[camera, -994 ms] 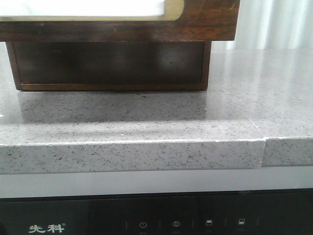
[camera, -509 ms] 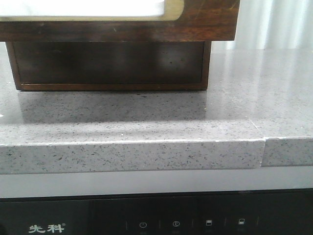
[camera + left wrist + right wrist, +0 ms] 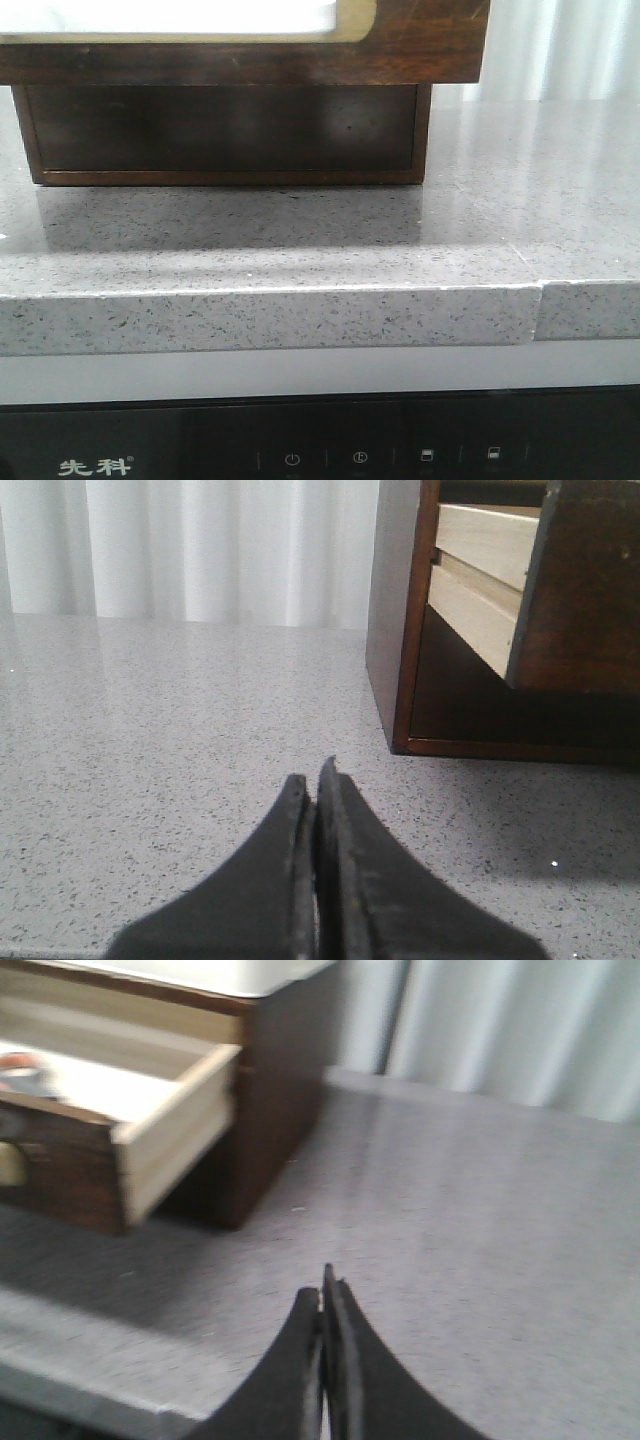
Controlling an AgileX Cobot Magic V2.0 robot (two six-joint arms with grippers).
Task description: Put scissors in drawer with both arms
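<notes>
At the top of your frame the drawer (image 3: pixel 420 45) juts forward, its cream-framed white panel (image 3: pixel 170 18) cut off by the edge. Beneath it sits the dark cabinet (image 3: pixel 225 130) on the speckled grey worktop (image 3: pixel 480 240). A black control panel (image 3: pixel 330 445) runs along the bottom.

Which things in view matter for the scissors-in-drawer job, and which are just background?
Job:
- drawer, pulled open
- scissors, probably: a blurred grey and orange shape inside the drawer
- left gripper and right gripper, jaws closed, holding nothing

Background:
- cabinet
- countertop
- curtain
- appliance control panel
</notes>
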